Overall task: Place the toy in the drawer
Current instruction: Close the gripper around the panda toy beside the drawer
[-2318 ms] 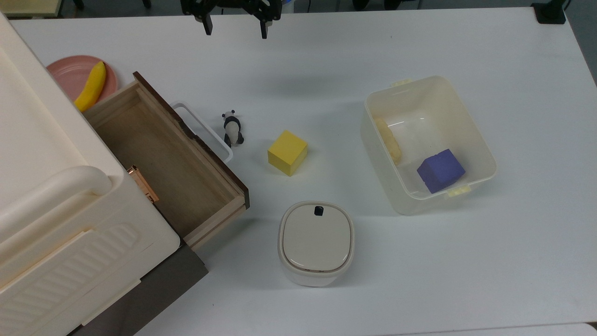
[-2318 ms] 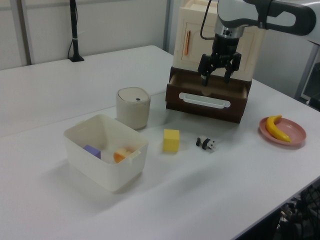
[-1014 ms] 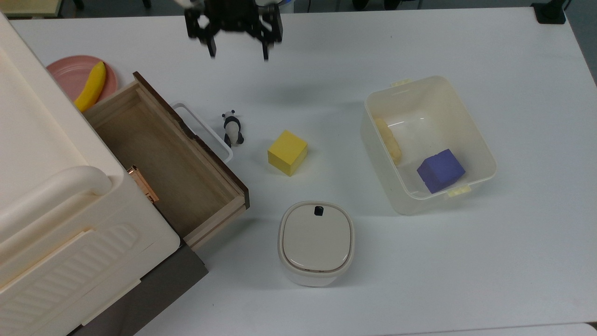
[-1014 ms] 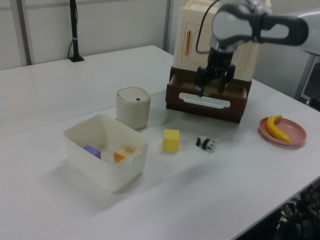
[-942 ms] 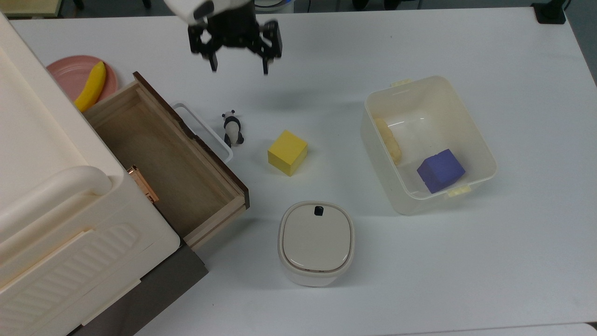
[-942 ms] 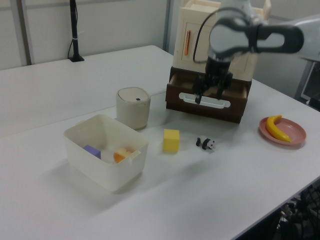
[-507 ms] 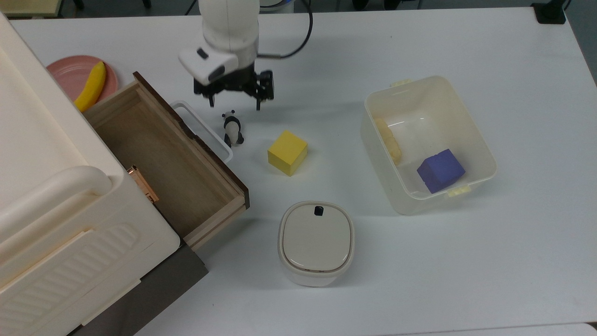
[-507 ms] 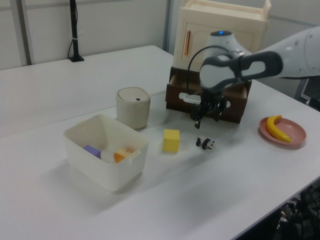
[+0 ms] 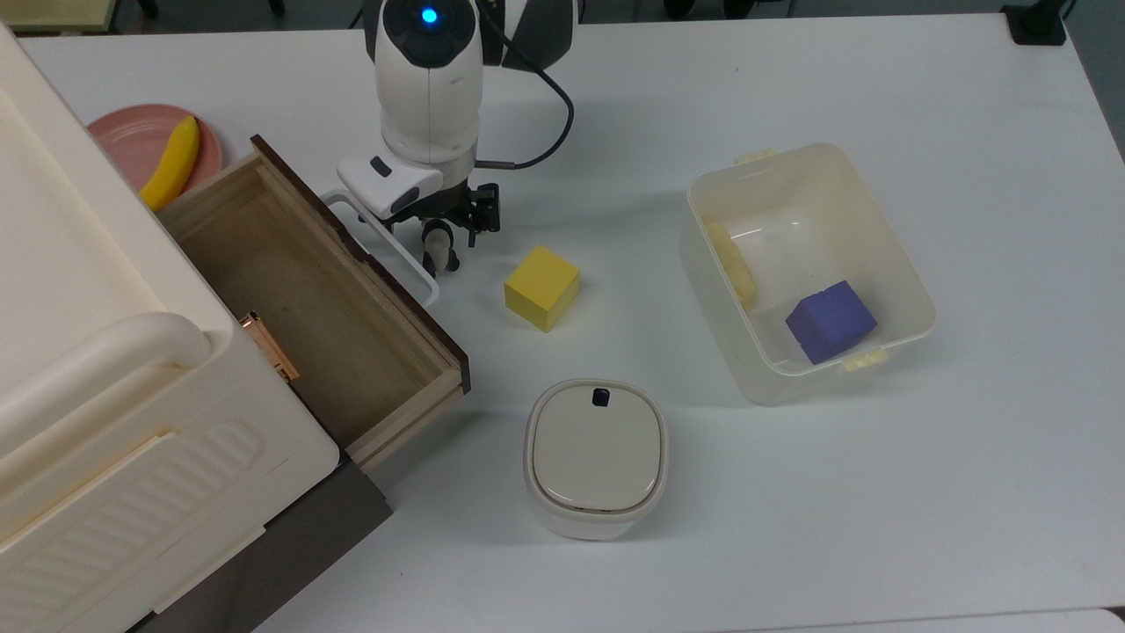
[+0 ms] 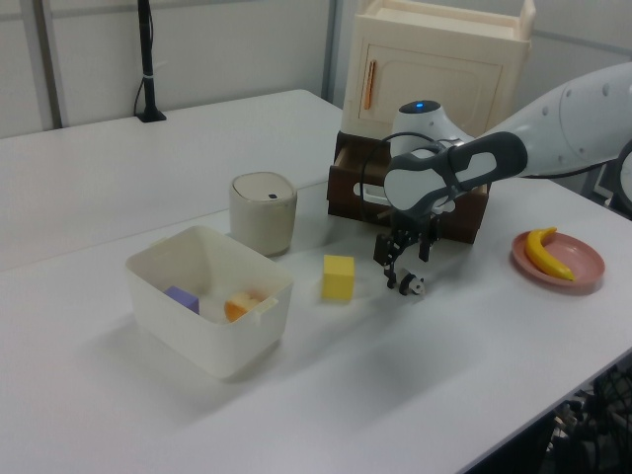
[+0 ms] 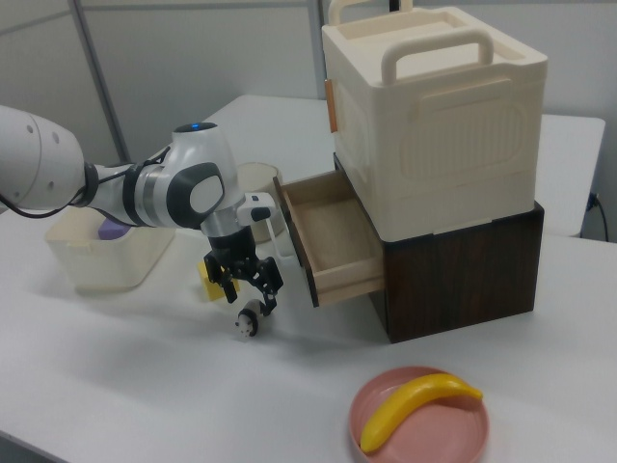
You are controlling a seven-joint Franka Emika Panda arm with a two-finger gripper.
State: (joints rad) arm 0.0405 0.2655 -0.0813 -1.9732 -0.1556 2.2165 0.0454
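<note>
Now lowered, gripper (image 9: 437, 236) seemingly straddling panda toy (image 9: 437, 255)

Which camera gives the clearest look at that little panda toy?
The right view: the panda toy lies in plain sight on the table under the open claw. In the left view it sits small below the claw. In the top view the arm covers part of it.

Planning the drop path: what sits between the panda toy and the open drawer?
In the top view, just the drawer's white handle lies between the panda toy and the drawer.
</note>
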